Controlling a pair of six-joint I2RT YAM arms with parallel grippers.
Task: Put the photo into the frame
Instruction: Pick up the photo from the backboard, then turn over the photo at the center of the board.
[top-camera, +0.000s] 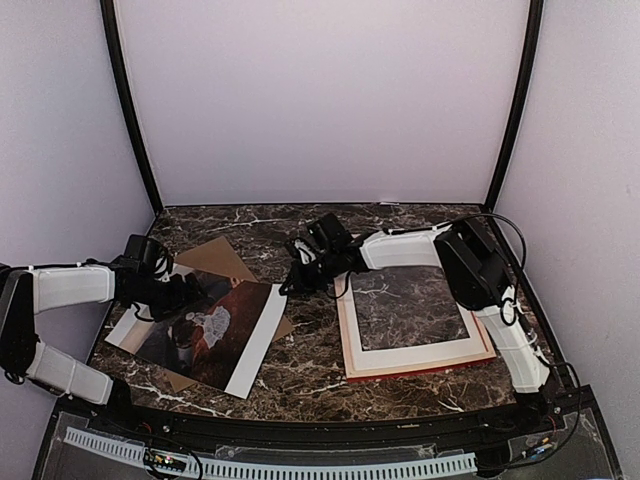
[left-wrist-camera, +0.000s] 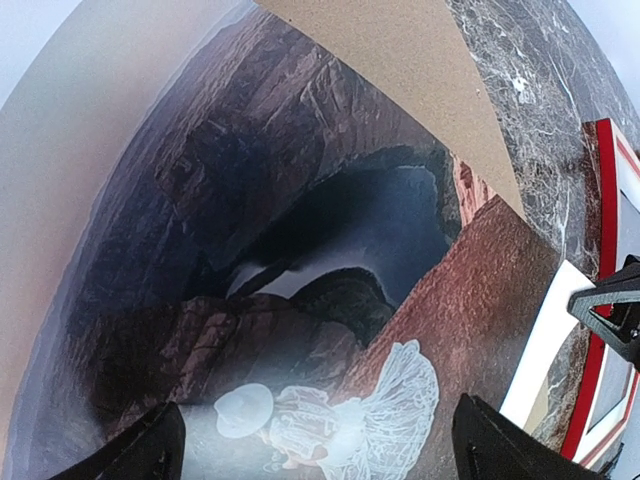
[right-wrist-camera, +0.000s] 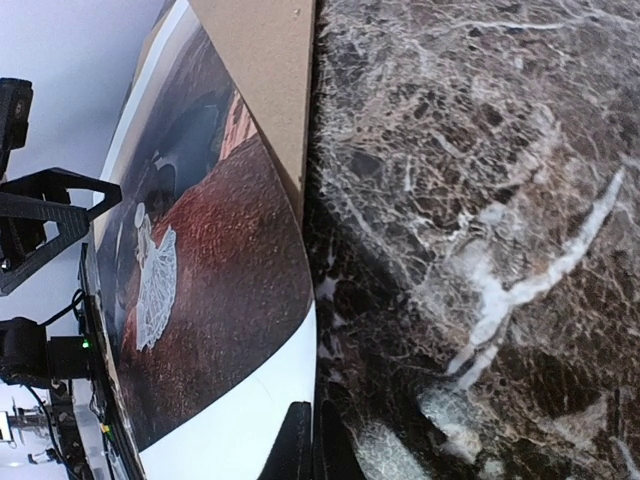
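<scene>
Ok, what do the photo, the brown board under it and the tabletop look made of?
Photo: paper, fairly glossy going by its hazy sheen, and it bows. Brown board: matte and finely speckled, probably fibreboard or card. Tabletop: dark, white-veined marble look; could equally be printed laminate.

Photo (top-camera: 205, 332) left, frame (top-camera: 420, 369) right, both on the table (top-camera: 320, 382).
Photo lies on L side of table, on top of the backing board (top-camera: 212, 258); board sticks out behind it at the far side & a bit at the near side. Frame lies flat on R side, apart from photo, w/ the mat (top-camera: 415, 351) on it. L gripper (top-camera: 190, 298) is over photo's far-left part. R gripper (top-camera: 295, 275) is pinching photo's far-right corner.
</scene>
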